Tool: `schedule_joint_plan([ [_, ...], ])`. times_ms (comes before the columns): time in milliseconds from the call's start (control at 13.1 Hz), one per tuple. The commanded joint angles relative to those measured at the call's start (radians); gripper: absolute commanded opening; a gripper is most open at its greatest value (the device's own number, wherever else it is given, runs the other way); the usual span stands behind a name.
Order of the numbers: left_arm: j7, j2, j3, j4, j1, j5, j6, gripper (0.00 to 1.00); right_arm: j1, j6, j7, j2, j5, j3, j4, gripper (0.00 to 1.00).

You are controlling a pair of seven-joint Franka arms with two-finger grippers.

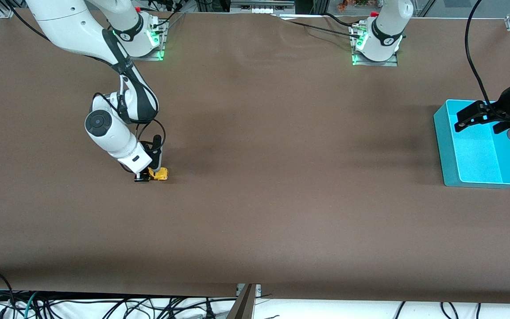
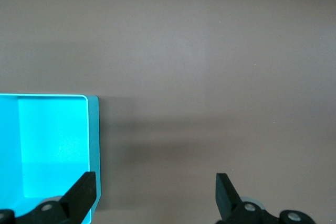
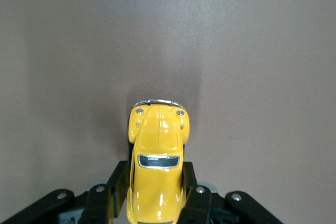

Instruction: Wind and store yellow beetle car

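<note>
- Table (image 1: 255,212): brown sheet filling the front frame; arm bases along its top edge.
- Teal bin (image 1: 481,153): seen at the right edge of the front frame, toward the left arm's end of the table; empty, judged to be the storage spot.
- Left gripper (image 1: 481,118): hung over the bin's edge at the far right of the front frame; fingers spread wide, nothing between them. This arm is waiting.
- Right gripper (image 1: 148,173): lowered to the table, left of centre in the front frame; fingers clamped on the car's flanks, as seen at the bottom centre of the right wrist frame.
- Yellow beetle car (image 1: 161,174): on the table surface, toward the right arm's end, well apart from the bin.
- Handling, judged: light, rigid, small; glossy rounded shell likely slippery, so a squeeze on the flat lower sides around the doors is preferred over the curved roof. Wheels must be kept on the table for winding.
- Pointing: nose and chrome bumper (image 3: 158,102) are directed away from the right gripper, toward the top of the wrist frame; long axis runs along the gap between the fingers, roughly horizontal in the front frame, nose toward frame right.
</note>
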Motion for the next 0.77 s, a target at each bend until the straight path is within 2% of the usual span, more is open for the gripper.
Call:
schedule_joint_plan([
  [0,0.014,0.008,0.000,0.025,-0.001,-0.001,-0.013,1.00,-0.027,0.006,-0.030,0.007,-0.003,0.004,-0.017,0.48],
  [689,0.014,0.008,0.000,0.025,-0.001,-0.001,-0.015,1.00,-0.147,0.006,-0.205,0.016,-0.003,0.005,-0.017,0.49],
])
